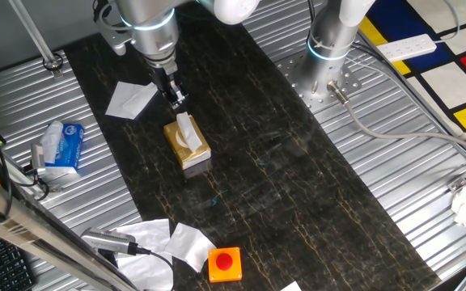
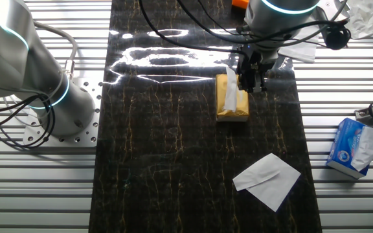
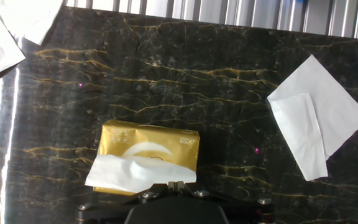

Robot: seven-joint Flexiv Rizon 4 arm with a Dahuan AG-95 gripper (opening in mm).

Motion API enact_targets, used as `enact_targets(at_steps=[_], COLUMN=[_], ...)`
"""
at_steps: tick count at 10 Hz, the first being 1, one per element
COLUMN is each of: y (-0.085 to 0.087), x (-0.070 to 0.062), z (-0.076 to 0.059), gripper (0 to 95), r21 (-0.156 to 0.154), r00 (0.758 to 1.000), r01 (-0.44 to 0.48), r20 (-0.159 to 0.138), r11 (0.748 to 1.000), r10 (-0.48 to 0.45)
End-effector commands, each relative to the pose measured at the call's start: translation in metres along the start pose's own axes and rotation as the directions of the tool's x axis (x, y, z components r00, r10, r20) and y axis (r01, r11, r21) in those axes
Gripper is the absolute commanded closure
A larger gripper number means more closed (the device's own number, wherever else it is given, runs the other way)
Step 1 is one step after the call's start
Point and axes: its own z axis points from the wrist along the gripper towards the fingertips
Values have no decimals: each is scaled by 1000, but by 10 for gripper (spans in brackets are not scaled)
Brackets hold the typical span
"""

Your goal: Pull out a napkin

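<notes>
The tan-gold tissue box (image 1: 189, 150) lies on the dark marbled mat, and shows in the other fixed view (image 2: 232, 111) and the hand view (image 3: 149, 145) too. The napkin (image 1: 186, 127) is a creased white tuft sticking up from the box's slot (image 2: 230, 94) (image 3: 135, 172). My gripper (image 1: 177, 100) hangs well above the far end of the box, beside the tuft (image 2: 250, 83). In the hand view its fingertips (image 3: 176, 185) are pressed together at the tuft's edge. I see no paper between them.
A loose white sheet (image 1: 130, 99) lies on the mat beyond the box (image 2: 267, 178) (image 3: 316, 118). More sheets (image 1: 175, 242) and an orange button box (image 1: 224, 263) sit at the mat's near end. A blue-and-white tissue packet (image 1: 61, 145) lies on the ribbed metal. A second arm's base (image 1: 330, 48) stands at the side.
</notes>
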Motion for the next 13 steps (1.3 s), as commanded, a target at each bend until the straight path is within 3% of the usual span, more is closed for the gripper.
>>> enact_targets(at_steps=[1, 4, 7, 9, 10, 11, 12, 13], y=[0, 0, 1, 2, 6, 10, 12, 13], x=[-1, -1, -1, -2, -5, -8, -9, -10], z=[0, 0, 0, 0, 3, 5, 6, 7], gripper=[950, 950, 950, 950, 950, 950, 950, 950], r21=[1, -3, 2, 3, -3, -23, -58, -75], r00=[1000, 999, 965, 867, 789, 792, 801, 800], r01=[1, 44, 262, 498, 614, 610, 597, 599], r20=[-1, 2, 2, -2, 15, 37, 84, 103], r11=[1000, 999, 965, 867, 789, 792, 800, 797], r10=[-1, -44, -262, -498, -614, -609, -592, -591])
